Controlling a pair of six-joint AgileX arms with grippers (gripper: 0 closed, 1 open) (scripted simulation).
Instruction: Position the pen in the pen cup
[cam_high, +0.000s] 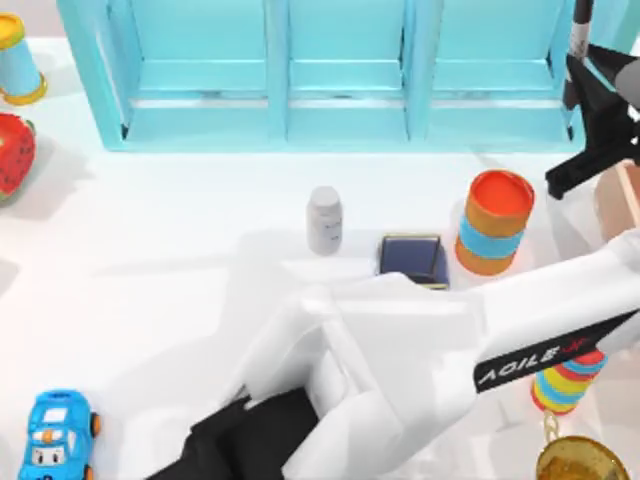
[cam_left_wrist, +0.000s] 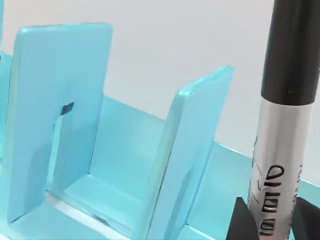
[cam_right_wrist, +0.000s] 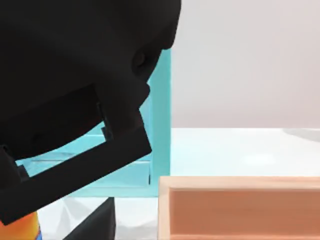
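Left hand: far-right back of bench, by the right end of the teal shelf; fingers clamped on the pen, one each side of the barrel.
Left arm: white, reaches from the near-centre edge across to the right, over the middle of the bench.
Pen: in the left hand, up off the bench, not in the cup. In left wrist view the pen stands roughly upright, black cap on the end away from the fingers, silvery barrel w/ dark print between them.
Pen cup: centre of bench, upright, dark hollow showing; near edge partly under the white arm. Well apart from the pen.
Orange cylinder: just right of the cup, blue band, red top.
White bottle: left of the cup, upright, small gap between.
Shelf in left wrist view: upright dividers behind the pen.
Peach box: open-topped, close in right wrist view, beside the shelf's end post; the black left hand looms in front.
Misc: blue toy car near-left corner; striped ring stack and gold bell near-right.
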